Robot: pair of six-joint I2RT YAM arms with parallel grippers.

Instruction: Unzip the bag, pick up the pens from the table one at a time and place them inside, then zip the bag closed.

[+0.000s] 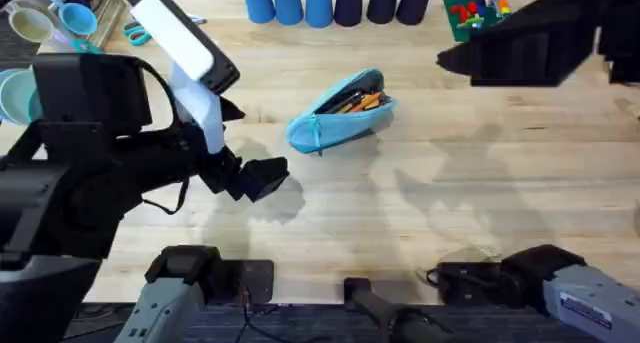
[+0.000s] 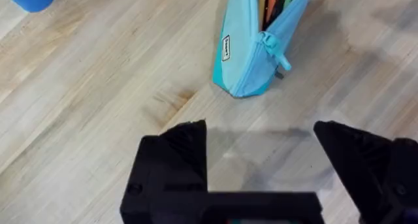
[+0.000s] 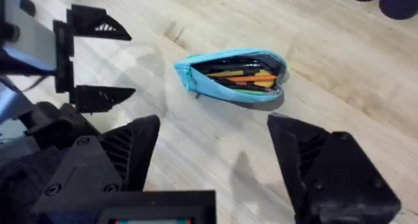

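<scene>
Near the middle of the table (image 1: 420, 213), the bag (image 1: 340, 108) is seen lying on its side with its zipper undone, and the pens (image 1: 357, 100) are held inside it, orange and dark shafts showing through the gap. The small pull (image 2: 279, 53) hangs at the bag's closed end. The left gripper (image 2: 261, 152) is held just short of that end, its fingers spread wide and touching nothing. The right gripper (image 3: 215, 152) is poised apart from the bag, likewise spread and empty.
</scene>
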